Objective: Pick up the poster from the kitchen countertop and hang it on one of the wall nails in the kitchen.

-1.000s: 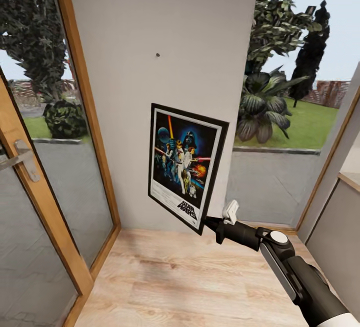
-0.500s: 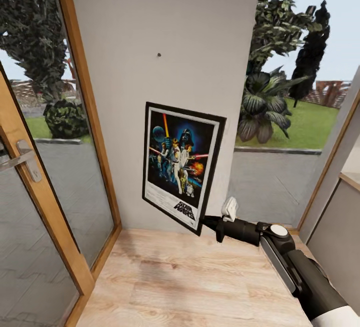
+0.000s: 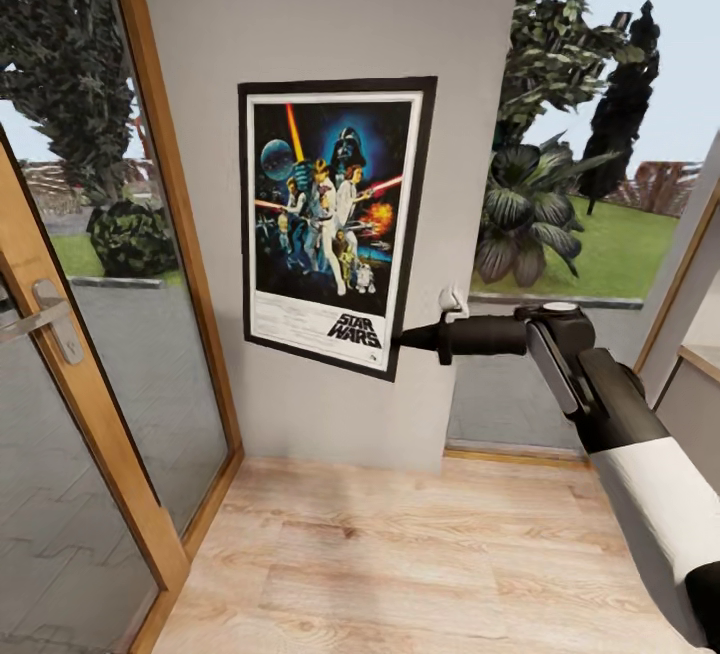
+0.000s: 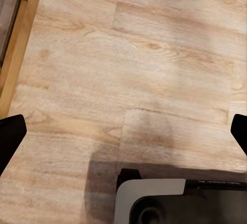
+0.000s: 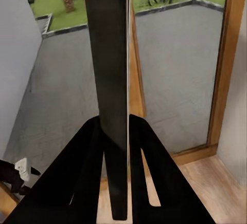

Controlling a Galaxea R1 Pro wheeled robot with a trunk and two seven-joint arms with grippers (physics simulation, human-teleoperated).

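The black-framed poster (image 3: 325, 224) with blue space art and "STAR WARS" lettering stands upright, in front of the grey wall panel (image 3: 330, 14) and clear of it. My right gripper (image 3: 402, 339) is shut on its lower right edge, the arm reaching in level from the right. In the right wrist view the poster (image 5: 108, 54) shows edge-on, clamped between the two black fingers (image 5: 85, 152). The wall nail is hidden behind the poster. My left gripper (image 4: 123, 136) is open over the wooden floor (image 4: 128, 54) and holds nothing. The kitchen countertop just shows at the far right edge of the head view.
A wood-framed glass door with a metal handle (image 3: 40, 319) stands at the left. A tall window (image 3: 570, 234) onto a garden lies right of the wall panel. Light wood flooring (image 3: 400, 554) runs below. A grey and white part of my base (image 4: 154, 203) sits under the left gripper.
My right arm has lifted the poster up and to the left and turned it nearly parallel to the wall, still clear of it. The poster now covers the nail that showed above it.
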